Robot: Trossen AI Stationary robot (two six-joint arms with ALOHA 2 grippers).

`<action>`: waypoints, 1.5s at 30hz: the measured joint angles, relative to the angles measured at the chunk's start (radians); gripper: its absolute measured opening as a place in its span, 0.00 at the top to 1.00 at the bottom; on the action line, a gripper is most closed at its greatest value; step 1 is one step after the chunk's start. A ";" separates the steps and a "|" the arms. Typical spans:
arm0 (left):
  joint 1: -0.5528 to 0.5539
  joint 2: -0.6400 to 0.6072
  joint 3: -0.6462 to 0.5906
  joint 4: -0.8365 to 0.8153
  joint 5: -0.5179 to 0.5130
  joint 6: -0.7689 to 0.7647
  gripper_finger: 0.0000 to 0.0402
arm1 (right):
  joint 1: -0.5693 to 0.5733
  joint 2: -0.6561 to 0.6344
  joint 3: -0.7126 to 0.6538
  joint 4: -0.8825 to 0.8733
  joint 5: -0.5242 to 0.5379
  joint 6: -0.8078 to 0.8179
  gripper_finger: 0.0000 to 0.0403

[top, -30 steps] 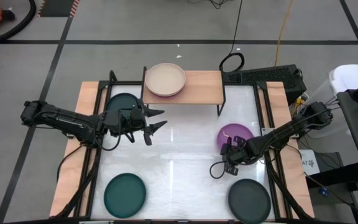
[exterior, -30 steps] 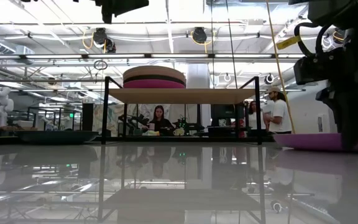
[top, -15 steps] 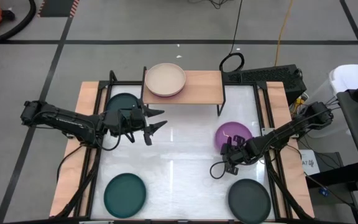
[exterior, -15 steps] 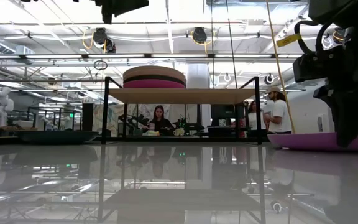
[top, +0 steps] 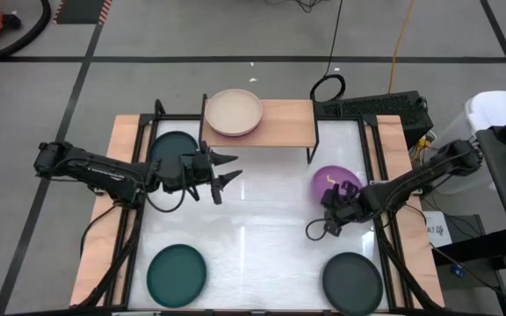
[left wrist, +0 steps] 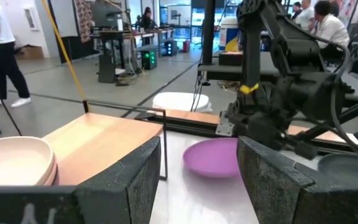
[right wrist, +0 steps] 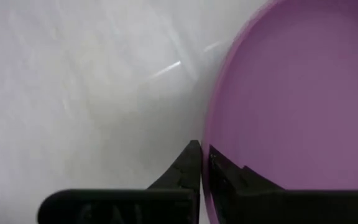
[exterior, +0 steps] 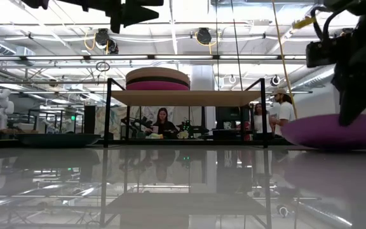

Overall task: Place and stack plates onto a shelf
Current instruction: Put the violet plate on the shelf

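The purple plate (top: 335,181) is near the table's right side, with my right gripper (top: 335,201) shut on its near rim. My left gripper (top: 234,167) hovers open above the table's left-centre, in front of the shelf (top: 279,124), touching nothing. The light-wood shelf on black legs carries a stack of plates with a beige one (top: 233,111) on top and a hot pink one (exterior: 157,85) below. A teal plate (top: 173,147) lies left of the shelf. Another teal plate (top: 177,272) and a charcoal plate (top: 352,281) lie near the table's near edge. My right gripper pinches the purple plate's rim (right wrist: 207,140) on its near side, one finger (right wrist: 188,163) outside the rim and the other (right wrist: 229,171) inside the dish. It comes slanting down from the right. The plate (exterior: 335,132) is raised at the held side and tilted; I cannot tell whether its far side is still on the table.
The right half of the shelf board (left wrist: 98,143) is bare wood. The white tabletop (top: 262,228) between the plates has open room. Wooden side rails (top: 104,228) edge the table. People stand and sit in the room beyond.
My right gripper has moved up and a little toward the far edge after closing on the purple plate's rim. The plate, which lay flat on the table, has come up on the held side and tipped. My left gripper has drifted slightly toward the right.
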 joint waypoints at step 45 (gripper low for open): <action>0.004 0.000 0.000 0.017 0.001 -0.004 0.46 | -0.426 -0.286 0.426 0.037 0.299 -0.746 1.00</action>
